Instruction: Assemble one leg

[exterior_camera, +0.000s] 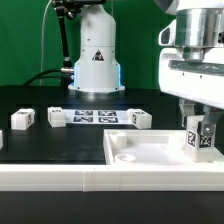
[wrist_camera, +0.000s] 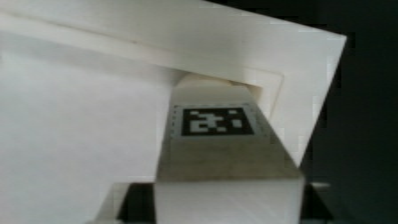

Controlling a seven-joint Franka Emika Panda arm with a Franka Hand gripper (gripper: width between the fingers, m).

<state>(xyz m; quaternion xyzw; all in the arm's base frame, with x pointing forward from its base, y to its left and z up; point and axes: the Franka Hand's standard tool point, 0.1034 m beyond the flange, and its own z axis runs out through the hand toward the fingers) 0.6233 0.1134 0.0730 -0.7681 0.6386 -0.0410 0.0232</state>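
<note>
Exterior view low at the near table edge, facing the arm's base across the black table [exterior_camera: 60, 140], wrist view close above, both sharing the large white square tray-like panel [exterior_camera: 150, 150].

A green backdrop [exterior_camera: 30, 45] hung behind the scene, and a black table [exterior_camera: 60, 145] stretched wide below, with a white rail [exterior_camera: 60, 177] along its near edge.
</note>
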